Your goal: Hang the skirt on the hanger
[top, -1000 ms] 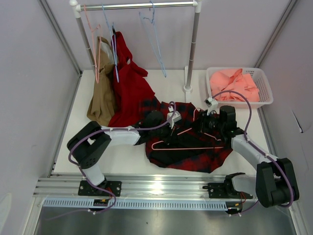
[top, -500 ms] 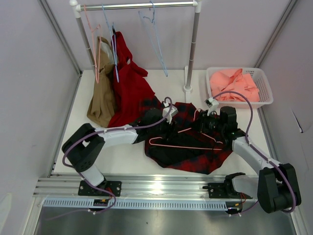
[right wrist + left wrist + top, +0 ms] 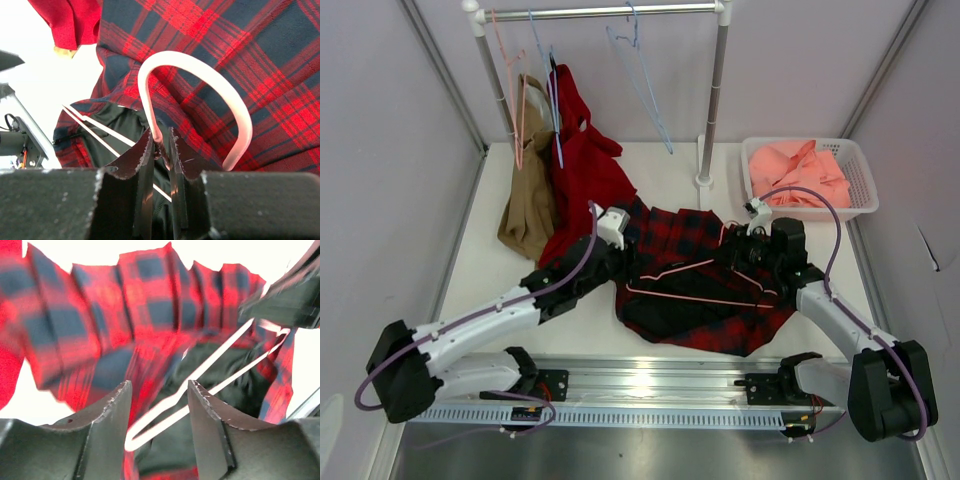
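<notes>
The red and dark plaid skirt lies flat in the middle of the table with its black lining showing. On the lining lies the thin pink hanger, hook toward the right. My right gripper is shut on the hanger's neck just below the hook, over plaid cloth. Above the skirt's left end, my left gripper stands open with nothing between its fingers. In the left wrist view, the left gripper looks down on the hanger's left corner and the skirt.
A clothes rail at the back carries a pink hanger, light-blue hangers, a tan garment and a plain red garment that reaches the table. Its right post stands beside a white basket of salmon cloth.
The left gripper has opened and drawn back to the left off the skirt, its arm dropping low across the table. The skirt's top edge lies about as wide as before. The right gripper has stayed put.
</notes>
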Available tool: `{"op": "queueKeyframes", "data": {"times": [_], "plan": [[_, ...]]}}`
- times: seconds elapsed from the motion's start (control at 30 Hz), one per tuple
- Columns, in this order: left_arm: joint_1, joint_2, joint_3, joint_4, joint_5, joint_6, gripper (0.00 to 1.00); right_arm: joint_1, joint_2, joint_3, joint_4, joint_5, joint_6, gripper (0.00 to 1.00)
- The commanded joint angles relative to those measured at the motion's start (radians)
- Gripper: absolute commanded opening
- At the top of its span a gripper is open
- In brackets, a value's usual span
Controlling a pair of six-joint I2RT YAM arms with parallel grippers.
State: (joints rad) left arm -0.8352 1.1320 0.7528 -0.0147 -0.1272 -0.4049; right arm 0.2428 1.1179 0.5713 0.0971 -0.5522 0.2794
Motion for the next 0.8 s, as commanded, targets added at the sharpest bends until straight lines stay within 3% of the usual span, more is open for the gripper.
{"op": "queueKeyframes", "data": {"times": [0.0,0.23,0.43,0.67,0.77], "plan": [[-0.074,-0.112,-0.062,-0.161,-0.173,-0.097,0.52,0.003,-0.026,0.045,-0.005,0.040,0.023,0.00],[-0.218,-0.230,-0.152,-0.232,-0.235,-0.204,0.44,0.003,-0.023,0.075,-0.036,0.057,0.021,0.00],[-0.329,-0.078,-0.129,-0.220,-0.299,-0.271,0.43,0.003,-0.029,0.067,-0.040,0.070,0.015,0.00],[-0.352,0.158,-0.035,-0.243,-0.360,-0.370,0.41,0.004,-0.035,0.068,-0.053,0.077,0.006,0.00],[-0.352,0.224,-0.006,-0.251,-0.409,-0.396,0.46,0.003,-0.040,0.067,-0.053,0.074,0.006,0.00]]}}
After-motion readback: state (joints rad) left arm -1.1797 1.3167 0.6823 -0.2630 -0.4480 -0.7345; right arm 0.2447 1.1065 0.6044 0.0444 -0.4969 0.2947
